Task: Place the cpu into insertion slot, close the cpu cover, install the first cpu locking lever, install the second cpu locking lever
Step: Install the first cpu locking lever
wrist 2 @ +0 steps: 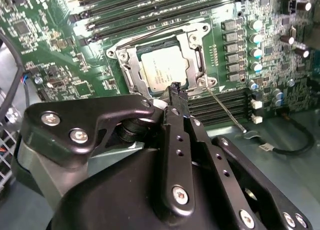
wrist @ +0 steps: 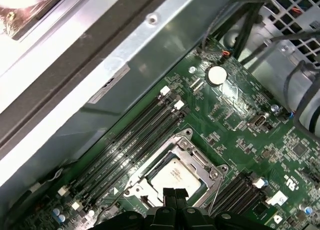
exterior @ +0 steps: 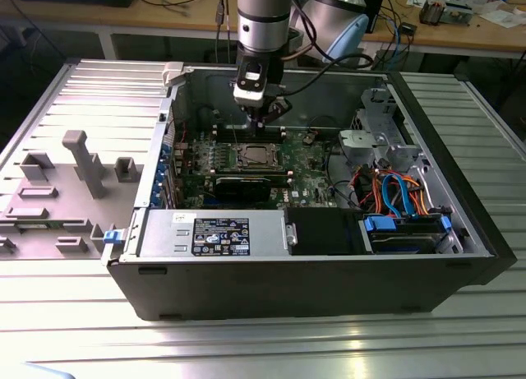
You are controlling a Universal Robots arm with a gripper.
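Silvery-grey square cpu point(wrist 2: 162, 65) lay flat in the insertion slot point(wrist 2: 131, 78), a small square socket with a silvery metal rim, set near the middle of the green circuit board point(wrist 2: 45, 45). The cpu cover point(wrist 2: 193, 46), a thin silvery metal frame with a cut-out middle, lay down around the chip, and the chip's top showed through the opening in both wrist views. A thin metal wire lever point(wrist 2: 227, 112) slanted from one corner of the socket out over the long black memory slots point(wrist 2: 200, 108), clear of the frame's edge. The black hand point(wrist 2: 176, 90) hung just above the socket, its fingers narrow, tip pressed to tip, with nothing seen between them. In the exterior view the hand was down inside the open black computer case point(exterior: 288, 280), toward the case's far wall. The case stood on a ribbed grey metal surface point(exterior: 460, 346), and a grey plastic fixture point(exterior: 82, 161) stood near the surface's edge at the exterior view's left.
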